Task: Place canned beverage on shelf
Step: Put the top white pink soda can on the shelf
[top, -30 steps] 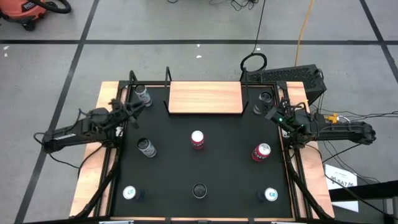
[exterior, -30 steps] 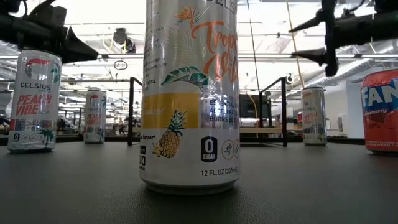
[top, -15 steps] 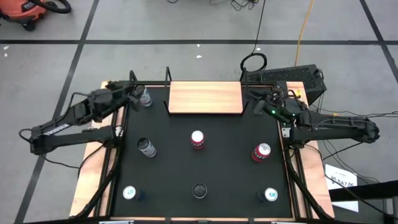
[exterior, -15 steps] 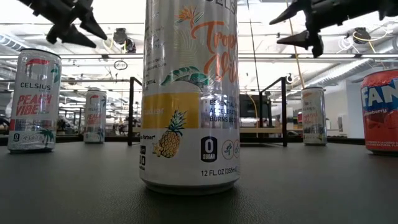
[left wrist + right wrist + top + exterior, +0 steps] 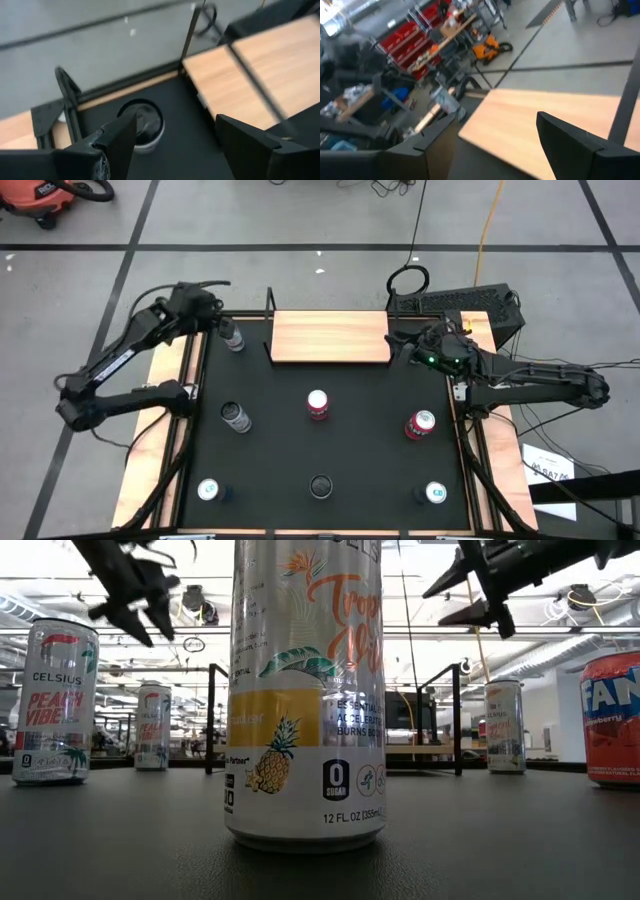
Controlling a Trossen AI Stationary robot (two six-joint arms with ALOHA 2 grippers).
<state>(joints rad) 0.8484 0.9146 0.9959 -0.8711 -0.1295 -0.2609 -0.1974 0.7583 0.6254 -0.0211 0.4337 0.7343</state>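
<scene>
A: Risk is seen first at the left gripper [image 5: 213,323], which is held high with its fingers spread wide and nothing between them. A silver can [image 5: 232,337] stands on the table just below and beside it, and in the left wrist view the can [image 5: 142,125] is found under the left-hand finger, not midway between the two.

B: So if a descent is made from this pose, the rim could be struck by that finger and the can tipped or pushed toward the corner post?

A: It is judged so. The shelf [image 5: 330,337] is near, on the far side of the can from the gripper, so a toppled can might roll against its black upright.

B: And the right gripper [image 5: 408,343]?

A: It is also open and empty, raised just beside the other end of the shelf. The can behind it cannot be seen from above. A black upright stands close to its fingers, so contact could be made if it is lowered carelessly.
</scene>
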